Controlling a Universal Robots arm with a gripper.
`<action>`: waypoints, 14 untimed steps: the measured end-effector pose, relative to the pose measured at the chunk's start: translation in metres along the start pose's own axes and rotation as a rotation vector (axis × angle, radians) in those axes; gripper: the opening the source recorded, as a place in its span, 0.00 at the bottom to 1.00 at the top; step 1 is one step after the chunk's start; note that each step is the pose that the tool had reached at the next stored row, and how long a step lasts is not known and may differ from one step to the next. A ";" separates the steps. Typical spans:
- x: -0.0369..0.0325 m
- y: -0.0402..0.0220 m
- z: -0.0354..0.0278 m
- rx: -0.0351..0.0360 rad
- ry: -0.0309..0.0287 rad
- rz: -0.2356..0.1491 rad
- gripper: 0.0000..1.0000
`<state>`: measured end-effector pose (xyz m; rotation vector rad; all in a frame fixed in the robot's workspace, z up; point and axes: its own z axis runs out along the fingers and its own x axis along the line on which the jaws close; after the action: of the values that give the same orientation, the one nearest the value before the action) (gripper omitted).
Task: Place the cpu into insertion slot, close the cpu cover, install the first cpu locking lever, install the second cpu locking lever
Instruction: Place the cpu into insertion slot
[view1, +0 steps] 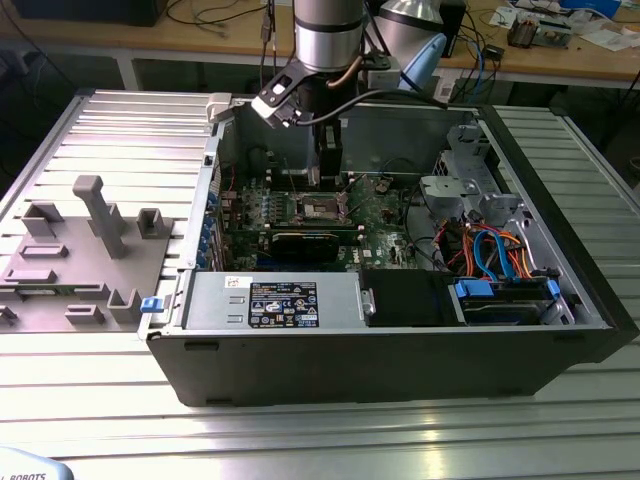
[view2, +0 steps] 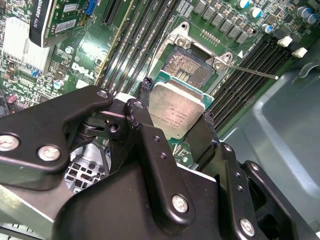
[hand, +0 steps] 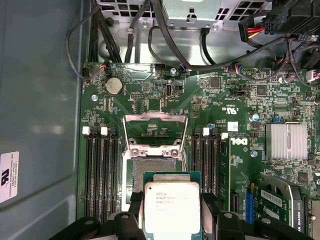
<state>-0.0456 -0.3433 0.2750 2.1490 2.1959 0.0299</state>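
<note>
Silvery square cpu (view2: 177, 111), black jaws clamping

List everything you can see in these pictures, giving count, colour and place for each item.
computer case: one, dark grey, open on the slatted metal table
motherboard: one, green, inside the case
cpu: one, silver-grey top, held above the board near the slot
insertion slot: one, dark centre, uncovered
cpu cover: one, silvery, swung open
locking levers: two, silvery, sticking out from the slot
fixture tray: one, grey, exterior view's left of the case
arm: one, silver, above the case
claw: one, black, shut on the cpu
</note>
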 end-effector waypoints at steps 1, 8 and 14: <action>0.0000 0.0000 0.0002 0.0000 0.0000 0.000 0.54; 0.0001 -0.0001 0.0017 0.0000 0.0000 0.000 0.54; 0.0001 -0.0002 0.0030 0.0000 0.0000 0.000 0.54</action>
<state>-0.0456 -0.3433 0.2720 2.1490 2.1959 0.0300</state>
